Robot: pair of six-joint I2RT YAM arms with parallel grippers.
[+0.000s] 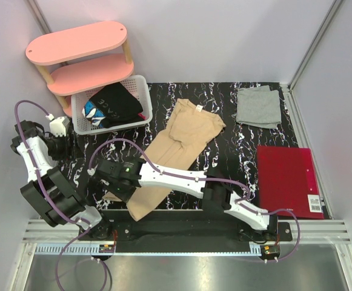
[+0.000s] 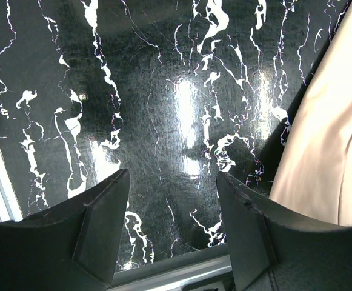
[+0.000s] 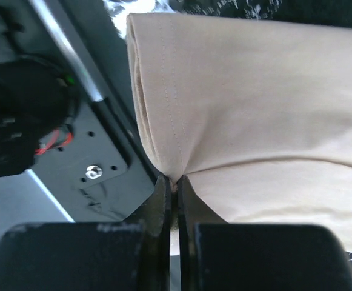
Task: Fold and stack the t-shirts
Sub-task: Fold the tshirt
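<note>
The large tan-beige t-shirt [image 1: 188,133] lies lengthwise on the black marbled table, running from the back centre to the near edge. My right gripper [image 1: 112,188] reaches across to its near-left edge and is shut on a pinch of the tan cloth [image 3: 254,109]; the jaws [image 3: 174,182] meet on a fold by the stitched hem. The light grey t-shirt [image 1: 259,107] lies folded at the back right. My left gripper [image 2: 172,179] is open and empty over bare table at the left, with the tan shirt's edge [image 2: 333,139] to its right.
A white basket [image 1: 140,85] with dark clothes stands at the back left, beside a pink two-tier shelf [image 1: 82,42]. A red flat folder [image 1: 288,180] lies at the right. The metal rail of the table edge [image 1: 188,233] runs along the front.
</note>
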